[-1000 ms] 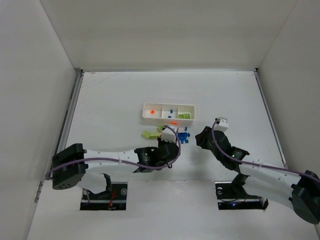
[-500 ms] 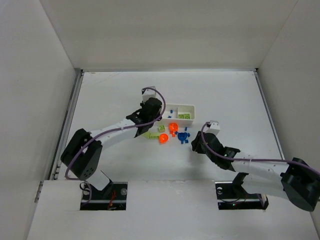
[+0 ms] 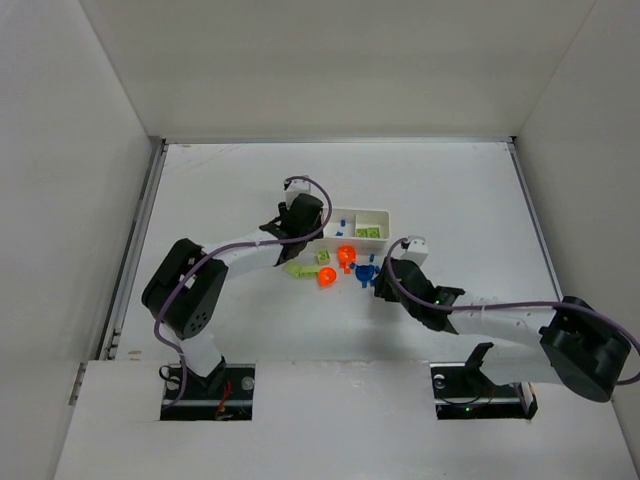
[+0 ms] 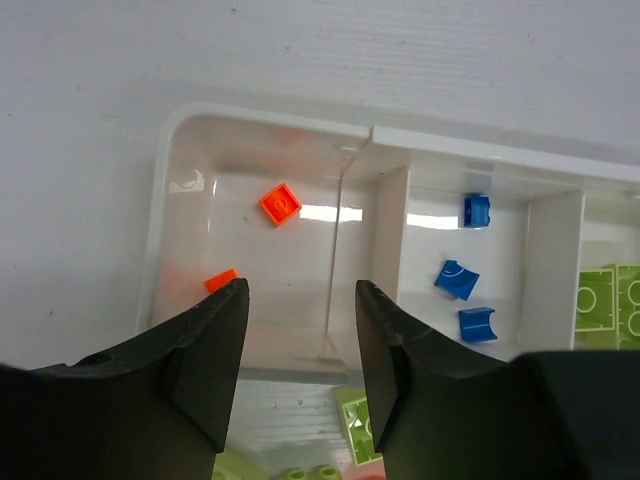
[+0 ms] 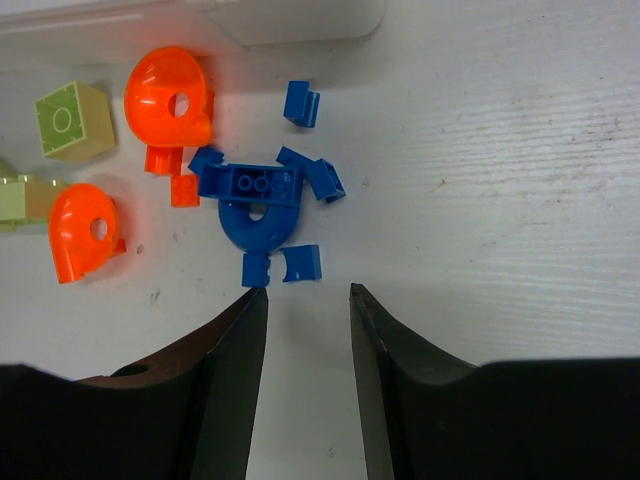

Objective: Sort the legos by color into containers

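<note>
The white tray (image 3: pixel 378 213) lies at mid table. In the left wrist view its left compartment (image 4: pixel 190 190) holds two orange bits (image 4: pixel 280 204), the middle one holds three blue bits (image 4: pixel 457 279), and the right one holds green bricks (image 4: pixel 607 300). My left gripper (image 4: pixel 300 300) is open and empty above the left compartment's near wall (image 3: pixel 298 215). Loose on the table are two orange round pieces (image 5: pixel 168 95), a blue cluster (image 5: pixel 258 200) and a green brick (image 5: pixel 68 122). My right gripper (image 5: pixel 308 300) is open and empty just short of two small blue bits (image 5: pixel 303 262).
More green bricks (image 3: pixel 298 268) lie left of the orange pieces (image 3: pixel 326 277), in front of the tray. The tray's near wall (image 5: pixel 300 20) shows at the top of the right wrist view. White walls enclose the table on three sides.
My left gripper has swung from the loose pile up to the tray's left end. My right gripper has moved left, toward the blue pieces. The orange pieces are now uncovered.
</note>
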`<state>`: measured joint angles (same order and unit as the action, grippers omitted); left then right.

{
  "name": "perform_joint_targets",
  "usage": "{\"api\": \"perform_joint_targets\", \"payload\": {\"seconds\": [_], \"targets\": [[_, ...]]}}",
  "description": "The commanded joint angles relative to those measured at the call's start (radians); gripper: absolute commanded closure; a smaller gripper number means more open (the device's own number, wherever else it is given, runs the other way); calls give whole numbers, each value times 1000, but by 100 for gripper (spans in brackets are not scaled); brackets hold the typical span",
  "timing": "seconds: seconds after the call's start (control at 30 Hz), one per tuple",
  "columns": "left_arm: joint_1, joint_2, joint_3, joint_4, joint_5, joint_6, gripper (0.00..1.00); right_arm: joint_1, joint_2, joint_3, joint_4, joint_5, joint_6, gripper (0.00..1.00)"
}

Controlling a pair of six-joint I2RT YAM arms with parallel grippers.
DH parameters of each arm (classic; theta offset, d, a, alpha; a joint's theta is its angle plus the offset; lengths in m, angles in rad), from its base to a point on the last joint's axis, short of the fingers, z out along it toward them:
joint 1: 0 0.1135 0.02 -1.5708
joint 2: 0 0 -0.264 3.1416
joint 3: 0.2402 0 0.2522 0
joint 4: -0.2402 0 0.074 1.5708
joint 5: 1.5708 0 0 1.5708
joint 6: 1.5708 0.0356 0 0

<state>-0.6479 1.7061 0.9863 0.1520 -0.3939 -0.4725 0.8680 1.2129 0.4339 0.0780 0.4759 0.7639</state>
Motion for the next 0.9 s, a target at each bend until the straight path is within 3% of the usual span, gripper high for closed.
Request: {"api": "perform_joint_targets", "payload": {"seconds": [0.0,0.33,0.5,0.63,0.87], "targets": [[-8,-84,-11,43,-5,-6,55,9,39,61,48,26,-8,55],[-150,-388,-336,67,-54,-63,58,9,168,129,80,26,-21,54],[-267,-522,-461,61,-106,-113,57,9,165,129,111,21,-20,47],[-344,-548,-506,73,-145,-166,55,6,226,160,117,10,-21,45],[-402,-499,-520,147,-151,-193,51,-7,316,195,135,17,-6,55]]}}
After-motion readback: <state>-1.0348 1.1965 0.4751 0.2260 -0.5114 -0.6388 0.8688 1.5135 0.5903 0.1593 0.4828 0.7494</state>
